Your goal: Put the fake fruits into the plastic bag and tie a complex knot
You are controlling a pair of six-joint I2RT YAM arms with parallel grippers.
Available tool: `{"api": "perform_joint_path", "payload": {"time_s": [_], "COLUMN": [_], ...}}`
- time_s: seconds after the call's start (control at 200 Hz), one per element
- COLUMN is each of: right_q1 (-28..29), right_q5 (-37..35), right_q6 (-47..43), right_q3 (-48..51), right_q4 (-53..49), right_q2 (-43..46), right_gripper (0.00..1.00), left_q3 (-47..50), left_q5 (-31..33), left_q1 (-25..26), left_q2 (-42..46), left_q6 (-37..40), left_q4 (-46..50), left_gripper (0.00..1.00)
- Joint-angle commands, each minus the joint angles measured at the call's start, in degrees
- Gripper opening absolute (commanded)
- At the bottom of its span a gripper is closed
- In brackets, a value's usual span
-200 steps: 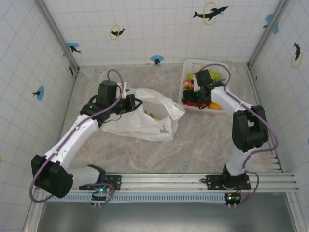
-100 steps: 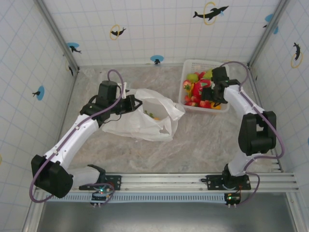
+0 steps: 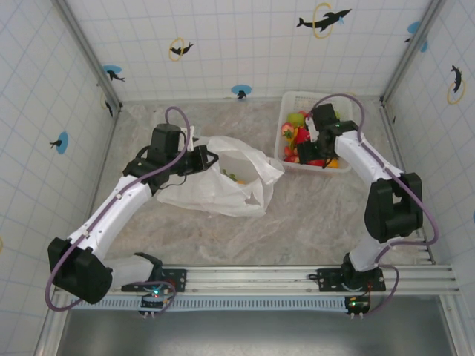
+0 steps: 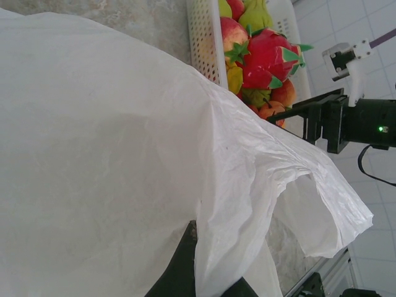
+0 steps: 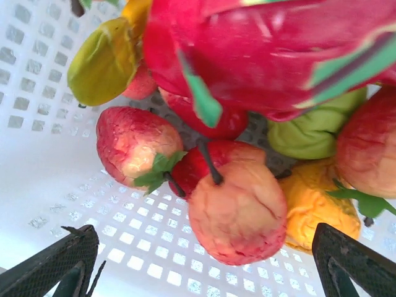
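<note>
Top external: left gripper [image 3: 208, 159] is clamping the bag [image 3: 223, 189] rim, jaws closed on it. Right gripper [image 3: 312, 152] is hovering wide open, holding nothing, above fruits [image 3: 291, 132] in the basket [image 3: 297, 96].

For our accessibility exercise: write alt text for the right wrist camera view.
The open right gripper hovers over a white lattice basket of fake fruits: a peach-red apple centred, a strawberry at left, a dragon fruit above.

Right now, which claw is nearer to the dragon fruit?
Right. The right claw hangs open over the white basket, close beside the dragon fruit. The left claw is well away across the table, shut on the plastic bag.
</note>
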State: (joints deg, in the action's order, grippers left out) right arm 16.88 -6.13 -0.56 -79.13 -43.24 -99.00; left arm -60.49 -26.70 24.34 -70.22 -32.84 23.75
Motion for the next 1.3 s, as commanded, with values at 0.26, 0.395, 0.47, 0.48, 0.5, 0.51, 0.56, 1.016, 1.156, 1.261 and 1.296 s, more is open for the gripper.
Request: {"api": "perform_joint_path", "payload": {"time_s": [0.26, 0.395, 0.47, 0.48, 0.5, 0.51, 0.56, 1.016, 1.156, 1.261, 1.296], "right_q1": [0.3, 0.3, 0.3, 0.3, 0.3, 0.3, 0.3, -0.2, -0.5, -0.4, -0.4], "right_q5": [-5.7, -6.6, -7.0, -7.0, -7.0, -7.0, -6.8, -5.6, -0.7, 2.6, 4.1], "right_q6": [0.4, 0.4, 0.5, 0.5, 0.6, 0.6, 0.7, 3.0, 5.0, 7.1, 7.9], "right_q3": [-3.1, -2.8, -2.9, -2.8, -2.7, -2.7, -2.5, 1.5, 4.0, 6.7, 7.4], "right_q4": [-1.4, -0.9, -0.9, -0.8, -0.8, -0.7, -0.4, 1.7, 3.5, 5.6, 6.4], "right_q2": [-6.4, -6.6, -6.4, -6.3, -6.1, -6.0, -5.3, 7.0, 14.1, 20.4, 22.6], "right_gripper": [0.82, 0.75, 0.68, 0.67, 0.65, 0.64, 0.60, 0.46, 0.46, 0.46, 0.46], "left_q3": [-0.4, -0.5, -0.5, -0.5, -0.6, -0.6, -0.6, -0.5, -0.4, -0.4, -0.5], "left_q5": [0.1, 0.1, 0.1, 0.1, 0.1, 0.1, 0.1, -0.2, -0.5, -0.8, -0.9], "left_q1": [0.1, 0.1, 0.1, 0.1, 0.1, 0.2, 0.1, 0.2, 0.0, 0.1, 0.2], "left_q2": [1.6, 1.5, 1.5, 1.5, 1.5, 1.4, 1.5, 1.4, 1.1, 0.8, 0.7], "left_q6": [1.3, 1.3, 1.3, 1.4, 1.4, 1.4, 1.3, 1.2, 1.1, 1.1, 1.2], "left_q4": [0.5, 0.5, 0.6, 0.6, 0.5, 0.6, 0.5, 0.2, -0.1, -0.4, -0.5], "left_gripper": [0.00, 0.00, 0.00, 0.00, 0.00, 0.00, 0.00, 0.00, 0.00, 0.00, 0.00]}}
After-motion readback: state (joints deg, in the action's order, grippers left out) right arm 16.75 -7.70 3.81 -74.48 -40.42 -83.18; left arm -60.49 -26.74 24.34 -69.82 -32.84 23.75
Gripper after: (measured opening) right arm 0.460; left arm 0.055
